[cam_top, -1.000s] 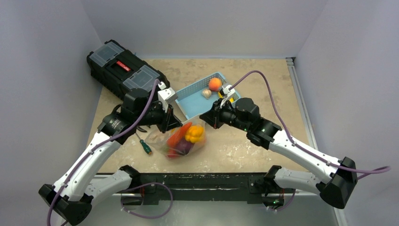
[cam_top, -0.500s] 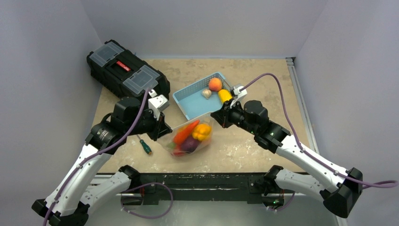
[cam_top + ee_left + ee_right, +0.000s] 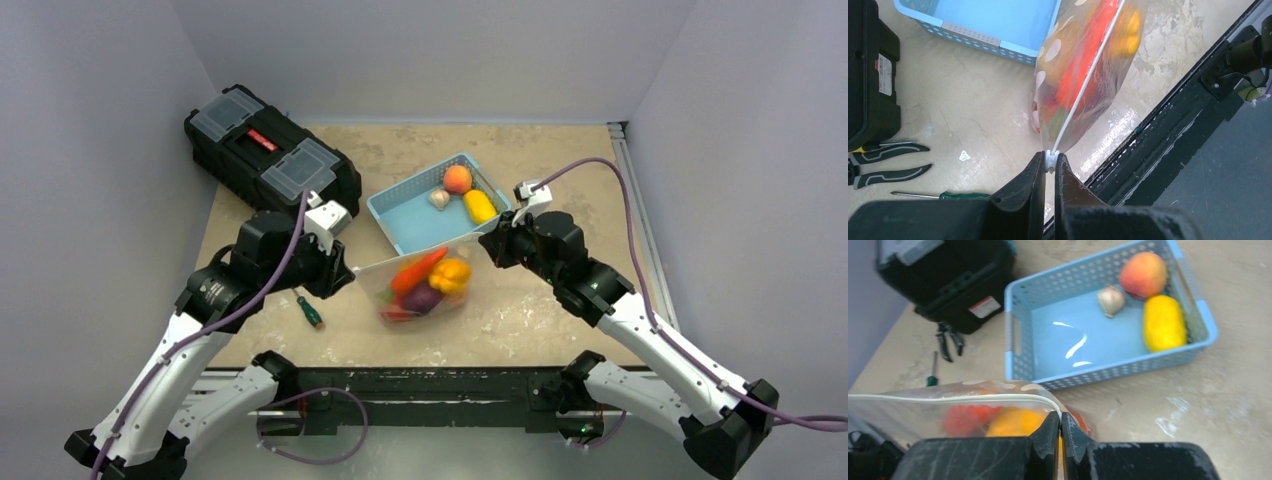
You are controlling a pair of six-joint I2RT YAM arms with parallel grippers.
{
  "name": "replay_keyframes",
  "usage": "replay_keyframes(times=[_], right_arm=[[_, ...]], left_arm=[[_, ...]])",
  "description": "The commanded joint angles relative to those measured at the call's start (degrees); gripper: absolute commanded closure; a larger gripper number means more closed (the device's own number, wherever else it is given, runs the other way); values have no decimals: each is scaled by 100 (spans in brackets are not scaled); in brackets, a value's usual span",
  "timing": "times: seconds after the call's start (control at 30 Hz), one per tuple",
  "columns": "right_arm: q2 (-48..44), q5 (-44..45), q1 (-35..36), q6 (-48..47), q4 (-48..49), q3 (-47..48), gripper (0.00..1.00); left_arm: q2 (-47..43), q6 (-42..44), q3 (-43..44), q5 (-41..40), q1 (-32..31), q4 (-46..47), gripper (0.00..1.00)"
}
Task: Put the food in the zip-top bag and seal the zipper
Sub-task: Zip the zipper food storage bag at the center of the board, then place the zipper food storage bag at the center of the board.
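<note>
Pinching 2 ends of zipper point(image 3: 1087, 75): left hand point(image 3: 1049, 162); right hand point(image 3: 1061, 421)

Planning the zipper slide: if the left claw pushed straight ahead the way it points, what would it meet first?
The zip-top bag: the left claw grips its zipper end, so the food inside lies directly ahead, likely before the basket.

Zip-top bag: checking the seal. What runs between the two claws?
The zipper, stretched straight from left claw to right claw, each pinching one end, with the food in the zip-top bag beneath it. The top view shows this.
</note>
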Motion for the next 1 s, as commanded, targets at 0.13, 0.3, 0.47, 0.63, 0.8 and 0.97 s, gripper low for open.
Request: replay_keyframes(times=[0.13, 0.3, 0.47, 0.63, 0.8, 0.97], right_arm=[[-363, 2077, -206, 517, -939, 191, 100], [-109, 4202, -413, 1837, -2435, 567, 100], [-7, 3750, -2143, 1630, -2097, 360, 100], [311, 2560, -4453, 1222, -1267, -138, 100], [441, 2182, -5173, 1215, -914, -471, 97], [166, 2520, -5172, 642, -1144, -219, 46]], left_arm=[[-23, -504, 504, -1166, 27, -13, 37], [-191, -431, 758, -1099, 22, 42, 31], [-400, -403, 669, -861, 24, 23, 31], [-573, -482, 635, -693, 23, -56, 31], [-880, -578, 564, -556, 23, -52, 30], [-1082, -644, 640, -813, 26, -35, 25]])
